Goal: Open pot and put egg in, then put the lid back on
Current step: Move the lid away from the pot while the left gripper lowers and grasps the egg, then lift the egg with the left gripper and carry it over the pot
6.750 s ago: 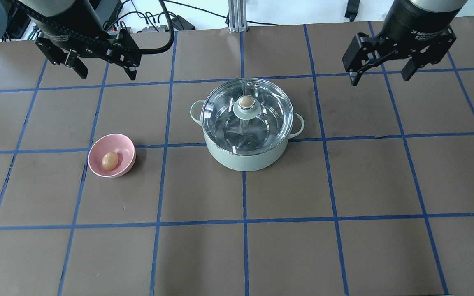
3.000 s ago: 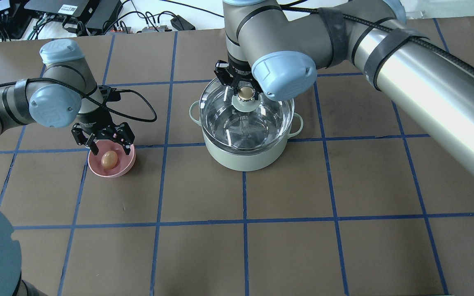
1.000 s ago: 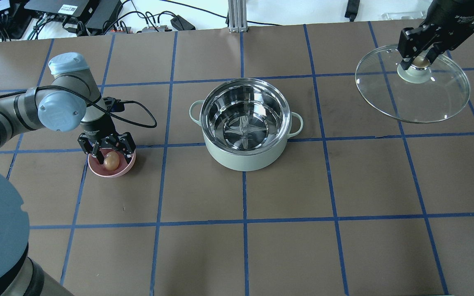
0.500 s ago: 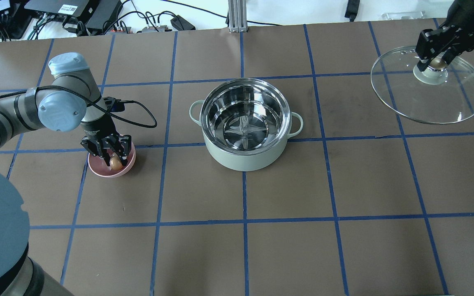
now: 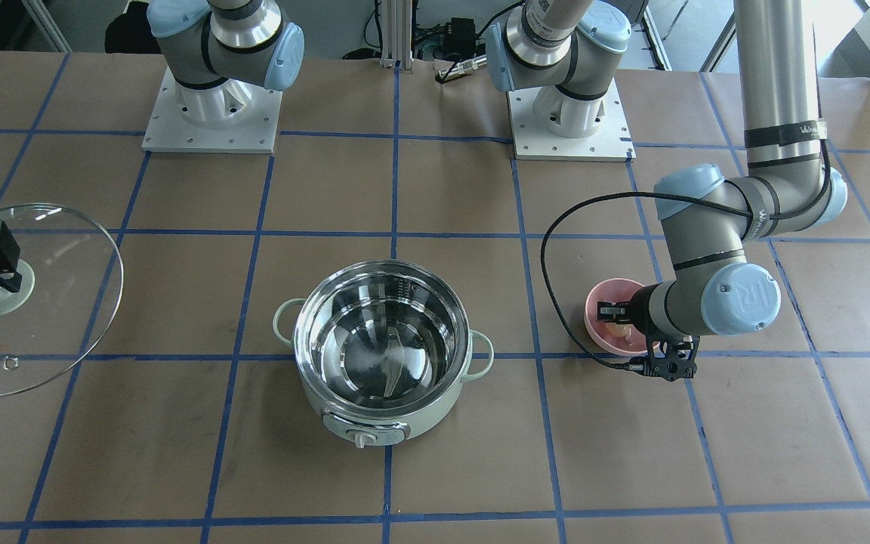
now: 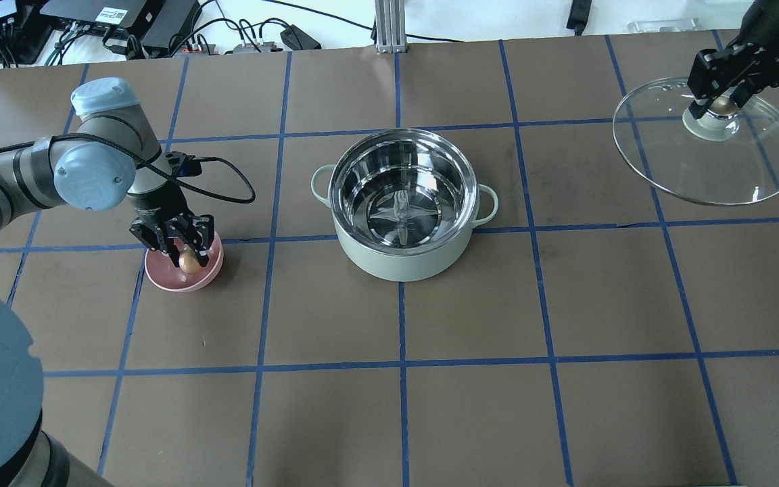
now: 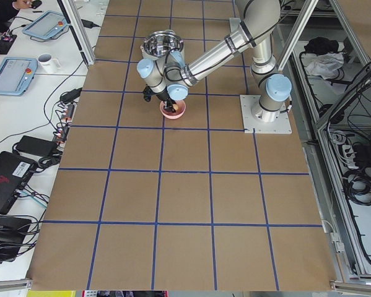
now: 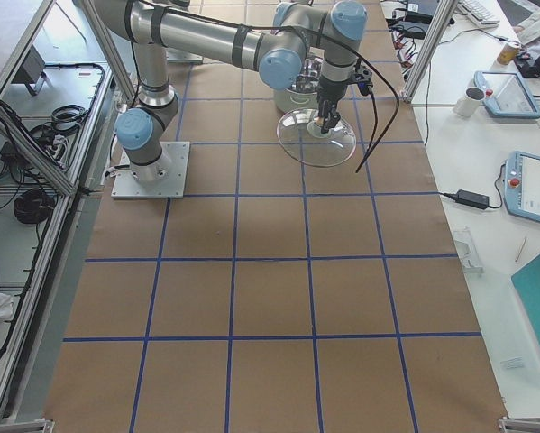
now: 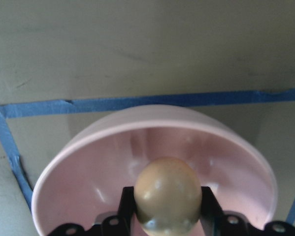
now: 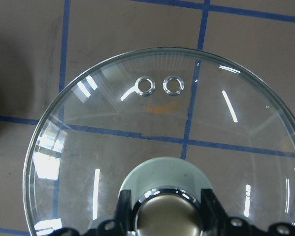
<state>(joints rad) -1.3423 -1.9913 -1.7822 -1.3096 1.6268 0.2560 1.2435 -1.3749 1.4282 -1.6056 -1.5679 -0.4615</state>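
The egg [image 9: 168, 191] is pinched in the narrowed left gripper [image 6: 185, 256], inside the pink bowl [image 6: 166, 277]. The pot [image 6: 399, 264] stands open mid-table. The right gripper [image 6: 719, 103], clamped on the knob [image 10: 168, 216], holds the lid [image 6: 707, 169] well aside. The smooth, rounded egg could slip free during the carry, or crack if it is squeezed too hard.

- Front-facing view: we lose part of the lid [image 5: 65, 287] past the left edge, and the left arm [image 5: 714, 298] covers most of the pink bowl [image 5: 600, 306].
- Left wrist view: the bottom edge cuts off the left gripper [image 9: 168, 209] beneath the egg [image 9: 168, 187].
- Side views: we find the egg small in the left one and out of sight in the right one.
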